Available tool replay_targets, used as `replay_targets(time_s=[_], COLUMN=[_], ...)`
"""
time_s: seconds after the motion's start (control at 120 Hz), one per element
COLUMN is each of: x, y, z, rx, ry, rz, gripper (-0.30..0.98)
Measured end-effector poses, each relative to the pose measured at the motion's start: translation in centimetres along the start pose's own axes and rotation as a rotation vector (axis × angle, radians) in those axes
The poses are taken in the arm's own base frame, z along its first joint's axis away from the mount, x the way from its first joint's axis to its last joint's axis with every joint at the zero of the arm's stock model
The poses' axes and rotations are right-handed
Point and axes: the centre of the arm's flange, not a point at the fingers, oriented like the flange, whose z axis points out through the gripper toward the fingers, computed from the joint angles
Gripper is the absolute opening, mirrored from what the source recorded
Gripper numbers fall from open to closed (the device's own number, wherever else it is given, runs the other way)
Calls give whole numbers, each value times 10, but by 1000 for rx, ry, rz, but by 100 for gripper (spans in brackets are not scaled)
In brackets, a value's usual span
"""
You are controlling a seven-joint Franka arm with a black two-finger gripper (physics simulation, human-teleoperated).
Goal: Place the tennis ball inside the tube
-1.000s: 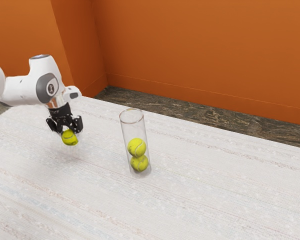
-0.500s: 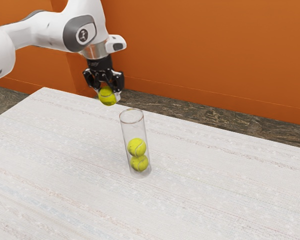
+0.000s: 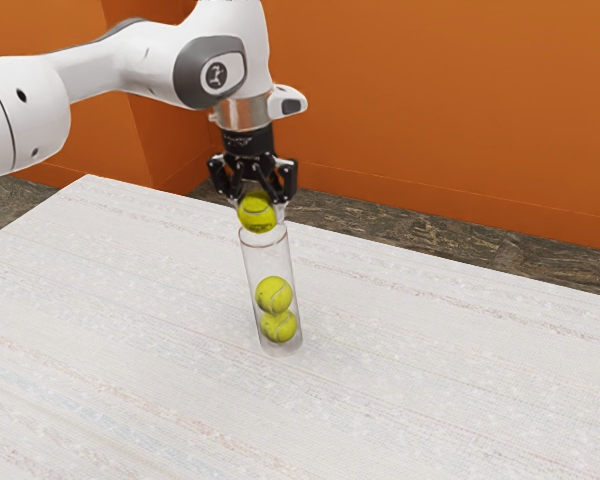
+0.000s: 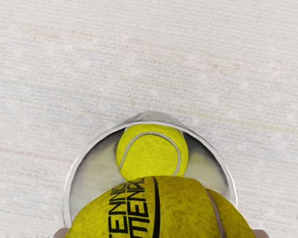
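My gripper (image 3: 258, 205) is shut on a yellow tennis ball (image 3: 257, 213), its two fingers at opposite sides of it. The ball hangs at the mouth of the upright clear tube (image 3: 269, 262), overlapping the far part of its rim in the exterior view. Two more balls are stacked inside at the tube's bottom, the upper one (image 3: 274, 295) resting on the lower one (image 3: 278, 326). In the wrist view the held ball (image 4: 161, 210) covers part of the tube's round rim (image 4: 75, 171), with the upper inside ball (image 4: 150, 152) visible beyond it.
The tube stands on a white, faintly striped table (image 3: 430, 370). Behind the table's far edge are a dark floor (image 3: 420, 235) and an orange wall (image 3: 430, 100).
My hand has risen and travelled toward the exterior view's right with the ball held, then come lower over the tube. The tube and its two balls have stayed put.
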Motion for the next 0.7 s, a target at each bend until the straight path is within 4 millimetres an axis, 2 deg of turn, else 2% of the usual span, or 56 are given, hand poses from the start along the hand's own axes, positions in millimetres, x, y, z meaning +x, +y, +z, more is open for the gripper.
replay_targets(time_s=[0.317,0.467,0.533,0.642,0.7], x=[1,3,-5,-49,-65], y=[-2,-12,-30,-51,-61], z=[4,1,-14,-76,-93], rx=[-8,-8,-13,-21,-1], ry=[-12,-7,8,89,115], rz=[-83,-122,-156,-154,-134], gripper=[49,59,62,64,65])
